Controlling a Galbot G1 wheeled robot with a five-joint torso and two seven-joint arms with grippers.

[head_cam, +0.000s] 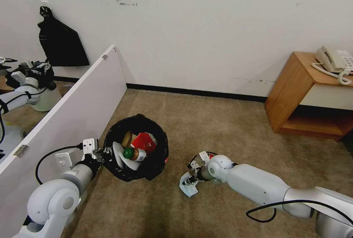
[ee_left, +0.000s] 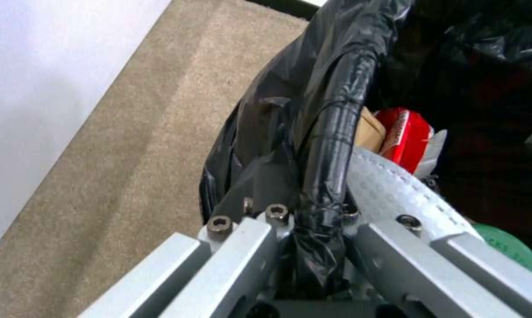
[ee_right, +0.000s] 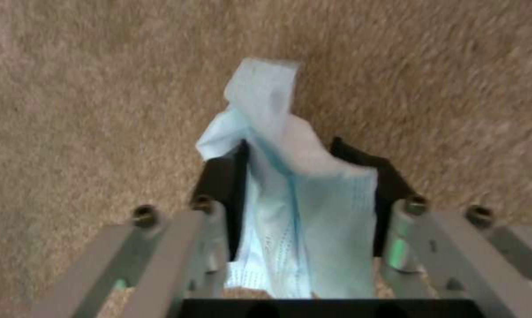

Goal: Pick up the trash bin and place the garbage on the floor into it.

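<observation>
The trash bin (head_cam: 156, 166), lined with a crinkly black bag, stands on the carpet floor (head_cam: 206, 120). My left gripper (head_cam: 104, 154) is shut on its near rim (ee_left: 336, 132), with the bag pinched between the fingers. Inside lie a white slipper (head_cam: 119, 156), a green-capped bottle (head_cam: 134, 154), a red carton (head_cam: 144, 141) and a cardboard piece (head_cam: 127, 139). To the right of the bin, my right gripper (head_cam: 191, 180) is down at the carpet, closing on a light-blue face mask (ee_right: 289, 198). The mask (head_cam: 186, 189) is bunched between the black fingers (ee_right: 219, 176).
A white panel (head_cam: 73, 113) runs along the left, close behind the left arm. A wooden side table (head_cam: 305, 94) with a telephone (head_cam: 332, 61) stands at the right wall. A black bag (head_cam: 60, 43) hangs on the wall, with a pale bucket (head_cam: 46, 100) below it.
</observation>
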